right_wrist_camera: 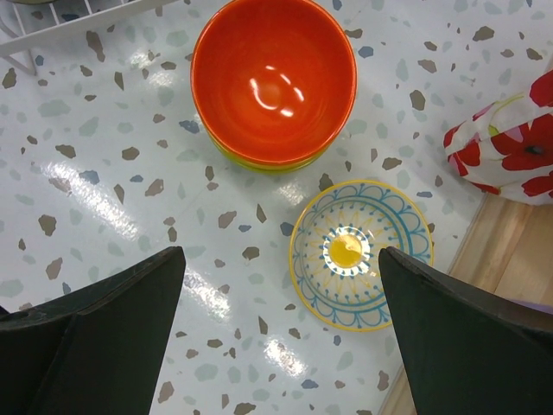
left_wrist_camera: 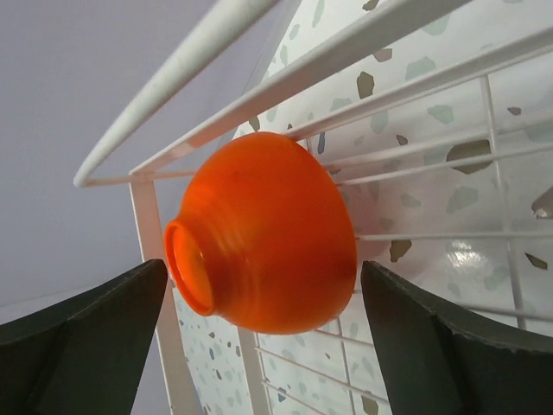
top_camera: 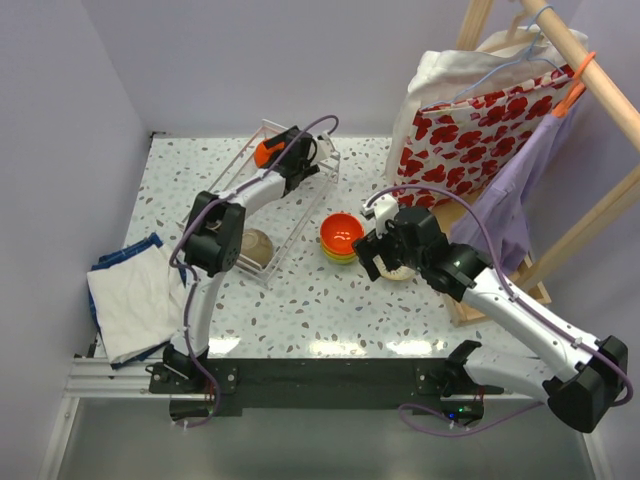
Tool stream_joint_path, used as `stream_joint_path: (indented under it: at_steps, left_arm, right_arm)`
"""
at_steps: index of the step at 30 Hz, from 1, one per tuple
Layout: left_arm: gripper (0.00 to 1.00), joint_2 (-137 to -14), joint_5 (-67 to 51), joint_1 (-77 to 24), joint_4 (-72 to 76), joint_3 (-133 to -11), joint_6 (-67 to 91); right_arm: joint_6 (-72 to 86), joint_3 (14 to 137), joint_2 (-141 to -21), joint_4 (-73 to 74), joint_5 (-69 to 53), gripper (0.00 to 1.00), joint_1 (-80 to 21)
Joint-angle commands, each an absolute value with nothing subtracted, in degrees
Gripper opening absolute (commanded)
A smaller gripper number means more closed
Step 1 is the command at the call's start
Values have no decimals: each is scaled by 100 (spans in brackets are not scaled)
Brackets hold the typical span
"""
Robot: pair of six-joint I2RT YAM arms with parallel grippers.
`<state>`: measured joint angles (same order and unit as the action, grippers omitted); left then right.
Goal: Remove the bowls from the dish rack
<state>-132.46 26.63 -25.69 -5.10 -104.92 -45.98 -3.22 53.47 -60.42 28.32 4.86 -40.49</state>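
My left pincer (left_wrist_camera: 263, 281) splayed, empty, fingers (left_wrist_camera: 86, 333) flanking orange bowl (left_wrist_camera: 263, 246) lying sideways in rack (left_wrist_camera: 145, 212) (leaning on its wall), lined up, I reckon, for grab. Right pincer (right_wrist_camera: 281, 259) released over patterned bowl (right_wrist_camera: 361, 253) on counter (right_wrist_camera: 104, 173), beside stack (right_wrist_camera: 274, 79).

Top view gives you little of cream bowl (top_camera: 400, 272) under right gripper (top_camera: 375, 265); left arm (top_camera: 215, 235) covers part of tan bowl (top_camera: 258, 247); lower bowls (top_camera: 340, 257) beneath orange-red bowl (top_camera: 341, 232) uncountable (rims only).
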Motion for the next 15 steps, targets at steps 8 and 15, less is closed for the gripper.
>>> stream_joint_path:
  at_steps: [8,15]
  left_arm:
    - [100,-13614,2891,-2575,246,-10591,-4755]
    - [94,-13632,3120,-2575,685,-10196,-4720]
  right_arm:
    - [-255,5651,-6108,2857,343,99,-4043]
    - [-246,5651,-6135,2848,308,99,-4052]
